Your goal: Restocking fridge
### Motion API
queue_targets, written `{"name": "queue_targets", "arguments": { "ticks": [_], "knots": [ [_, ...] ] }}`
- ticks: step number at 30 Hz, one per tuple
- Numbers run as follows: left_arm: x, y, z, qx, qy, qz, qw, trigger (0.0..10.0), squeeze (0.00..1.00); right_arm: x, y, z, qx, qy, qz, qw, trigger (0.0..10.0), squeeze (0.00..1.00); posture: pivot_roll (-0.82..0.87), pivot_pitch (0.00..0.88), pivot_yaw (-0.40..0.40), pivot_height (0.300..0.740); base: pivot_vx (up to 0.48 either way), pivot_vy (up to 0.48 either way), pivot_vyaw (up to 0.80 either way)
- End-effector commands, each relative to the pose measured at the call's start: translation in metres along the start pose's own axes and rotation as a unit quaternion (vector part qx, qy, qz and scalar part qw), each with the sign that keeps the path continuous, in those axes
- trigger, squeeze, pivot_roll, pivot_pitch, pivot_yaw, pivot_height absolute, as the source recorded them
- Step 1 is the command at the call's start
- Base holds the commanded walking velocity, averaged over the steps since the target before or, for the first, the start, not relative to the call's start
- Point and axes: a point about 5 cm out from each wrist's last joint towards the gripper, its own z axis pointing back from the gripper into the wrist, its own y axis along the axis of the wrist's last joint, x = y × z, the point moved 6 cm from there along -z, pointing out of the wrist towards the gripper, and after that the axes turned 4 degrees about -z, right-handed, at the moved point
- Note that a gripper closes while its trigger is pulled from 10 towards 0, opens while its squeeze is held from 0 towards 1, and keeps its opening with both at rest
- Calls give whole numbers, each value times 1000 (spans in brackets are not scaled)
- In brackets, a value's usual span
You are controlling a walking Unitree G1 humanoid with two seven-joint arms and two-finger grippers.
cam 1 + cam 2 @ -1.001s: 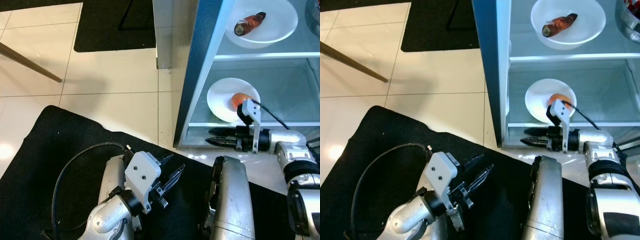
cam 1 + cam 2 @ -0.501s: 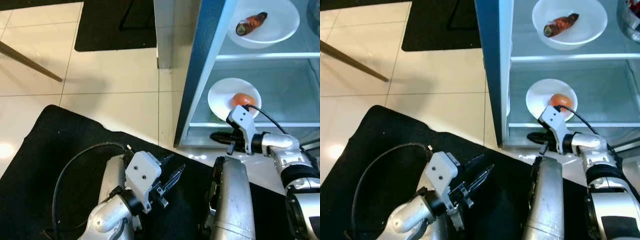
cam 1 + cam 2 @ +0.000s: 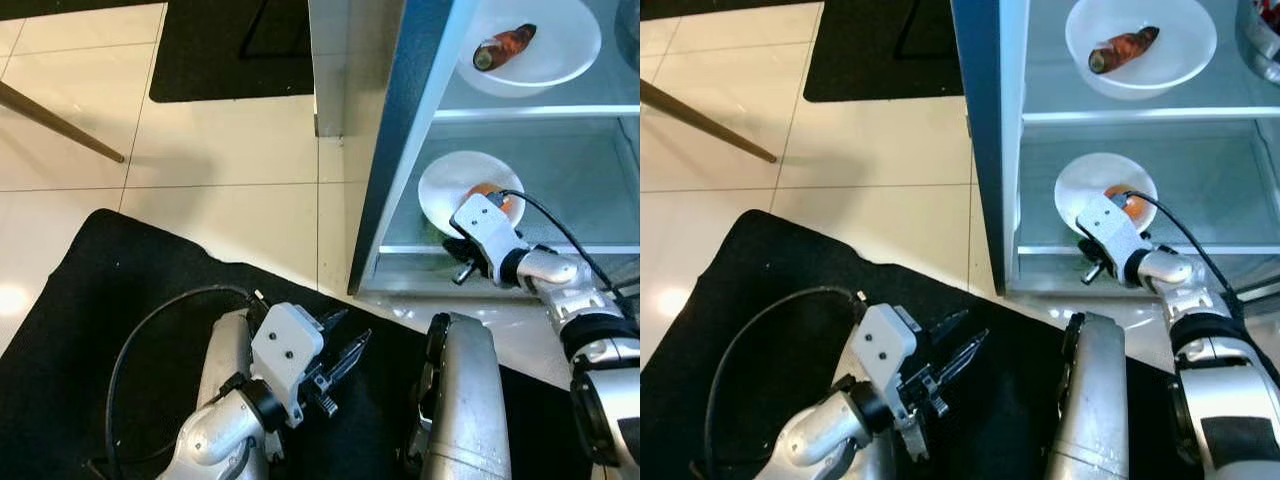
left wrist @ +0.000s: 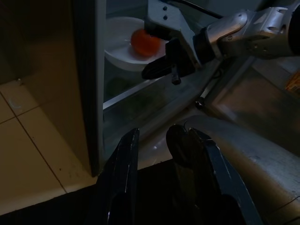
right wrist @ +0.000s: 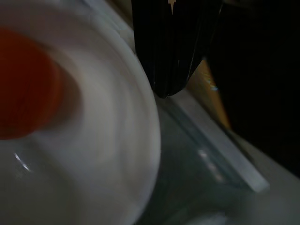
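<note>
From your head camera, you see the open fridge ahead on the right, with glass shelves. Your right gripper reaches in at the front edge of the lower shelf, right beside a white plate that carries an orange-red tomato. The wrist block covers the fingertips here, so you cannot tell from this view how far they are spread. On the shelf above sits a second white plate with a dark reddish piece of food on it. Your left gripper hangs low over the black mat, fingers slightly parted and holding nothing.

In your left wrist view, the two black fingers stand apart with empty space between them. Beyond them you see the right arm's gripper pointing at the rim of the plate, the tomato just behind its fingertips; its fingers look drawn together into one dark tip.

In your right wrist view, a black finger ends just above the plate's white rim, near it but with contact unclear. The tomato lies blurred on the plate, well off to one side of the fingertip. Nothing sits between the fingers.
</note>
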Motion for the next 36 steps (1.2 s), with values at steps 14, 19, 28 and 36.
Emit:
{"name": "queue_targets", "arguments": {
  "ticks": [14,19,28,36],
  "knots": [
    [5,-9,6,-17,-8,8,1000,10000,0,16,-11,-2,-40,-85,32,995,10000,0,203,520,130,457,0,0,0],
    [5,-8,5,-16,-8,8,1000,10000,0,20,1,-6,-26,-115,30,993,10000,0,205,521,128,457,0,0,0],
    [1,-10,1,-12,-5,2,1000,10000,0,-20,-10,-4,30,13,-96,995,10000,0,184,489,110,457,0,0,0],
    [-5,-12,-3,-9,-3,-4,1000,10000,0,-26,-16,10,69,60,-164,982,10000,0,161,456,101,457,0,0,0]
  ]
}}
